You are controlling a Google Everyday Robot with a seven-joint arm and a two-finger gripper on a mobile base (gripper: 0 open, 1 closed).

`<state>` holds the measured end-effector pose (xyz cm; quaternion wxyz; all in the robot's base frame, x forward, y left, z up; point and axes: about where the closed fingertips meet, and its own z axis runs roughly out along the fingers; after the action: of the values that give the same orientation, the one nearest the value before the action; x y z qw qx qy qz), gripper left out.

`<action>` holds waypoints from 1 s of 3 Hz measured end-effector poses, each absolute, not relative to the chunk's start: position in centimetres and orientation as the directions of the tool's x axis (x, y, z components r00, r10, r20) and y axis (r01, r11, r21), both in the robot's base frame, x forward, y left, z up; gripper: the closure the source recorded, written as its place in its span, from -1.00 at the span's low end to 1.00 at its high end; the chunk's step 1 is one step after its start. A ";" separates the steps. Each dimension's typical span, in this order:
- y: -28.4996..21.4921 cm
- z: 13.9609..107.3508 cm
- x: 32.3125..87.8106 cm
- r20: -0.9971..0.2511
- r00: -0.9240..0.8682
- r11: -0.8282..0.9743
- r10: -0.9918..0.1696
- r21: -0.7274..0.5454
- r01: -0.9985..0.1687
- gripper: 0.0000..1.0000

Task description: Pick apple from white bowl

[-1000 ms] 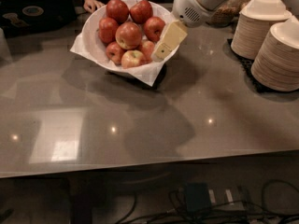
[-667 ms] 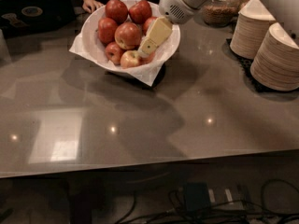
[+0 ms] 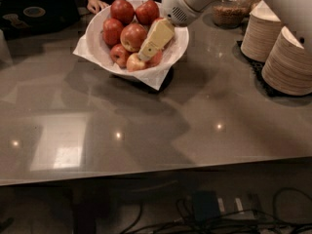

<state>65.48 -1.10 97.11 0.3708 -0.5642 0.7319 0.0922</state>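
The white bowl (image 3: 95,32) stands at the back of the grey table, lined with white paper whose corners hang over the rim. It holds several red apples (image 3: 132,36). My gripper (image 3: 145,55) reaches down into the bowl from the upper right. Its cream tip rests among the front apples, right beside a pale red-yellow apple (image 3: 133,64) at the near rim. The white arm housing (image 3: 187,1) hangs over the bowl's right side and hides the apples beneath it.
Two tall stacks of cream disposable bowls (image 3: 288,60) stand at the right on a black mat. A glass jar (image 3: 229,11) stands to the right of the bowl. A person's hand (image 3: 96,5) and a dark laptop (image 3: 36,11) are at the back left. Cables lie under the table's front edge.
My gripper has moved left, from the bowl's right rim to the front apples inside the bowl. The apples have not visibly moved.
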 end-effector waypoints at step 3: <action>4.1 95.9 67.4 -0.728 -0.036 0.340 -0.684 -0.276 -0.899 -0.46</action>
<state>67.42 4.09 95.91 0.4115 -0.5593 0.7076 0.1305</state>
